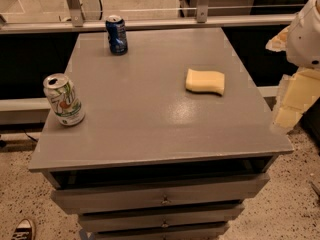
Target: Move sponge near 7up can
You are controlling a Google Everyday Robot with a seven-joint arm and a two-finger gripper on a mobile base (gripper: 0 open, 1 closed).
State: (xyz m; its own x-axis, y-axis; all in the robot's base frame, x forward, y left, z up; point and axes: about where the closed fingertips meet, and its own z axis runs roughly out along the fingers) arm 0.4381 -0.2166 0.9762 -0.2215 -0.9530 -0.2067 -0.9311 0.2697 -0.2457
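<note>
1. The 7up can (63, 100) stands upright at the table's (140, 129) left edge; its label writing is unreadable.
2. A dark blue can (116, 34) stands at the far edge.
3. The sponge (205, 81) lies flat right of centre, well apart from both cans.
4. The gripper (295, 96) hangs beyond the table's right side; it is open.

Dim warm light from above leaves a soft sheen on the desk (150, 109) right of centre; the claw (292, 101) beside its right edge glows pale.

A dark blue can (116, 34) stands at the surface's (150, 129) far edge, left of centre (shoe (23, 230) on the floor); hand (294, 100) beyond the right edge.
</note>
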